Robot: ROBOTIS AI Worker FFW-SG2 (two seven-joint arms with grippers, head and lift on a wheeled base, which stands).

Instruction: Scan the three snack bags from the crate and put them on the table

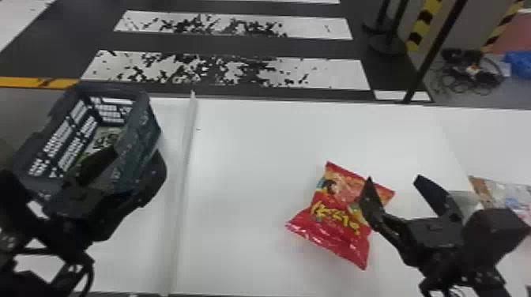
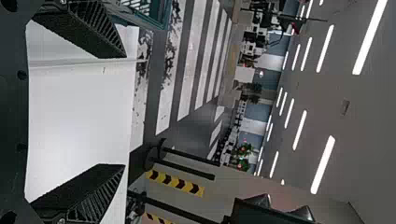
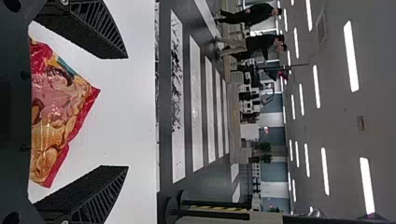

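From my console, the crate (image 1: 138,136) stands at far left, a greenish snack bag (image 1: 106,136) inside. My left gripper (image 1: 136,154) is near its close end, fingers parted, nothing between them. Then a red snack bag (image 1: 336,217) lies on the table (image 1: 245,177); my right gripper (image 1: 395,178) is beside it, spread and ungripping. Far right lies a pale snack bag (image 1: 505,193).

I hold the left gripper (image 1: 135,153), its flat black ribbed fingers (image 2: 93,30) spread wide, framing a smooth white table (image 2: 79,112), a dark teal plastic crate (image 2: 166,16) just past one fingertip, black-and-white striped floor (image 2: 194,60) farther out beyond both.
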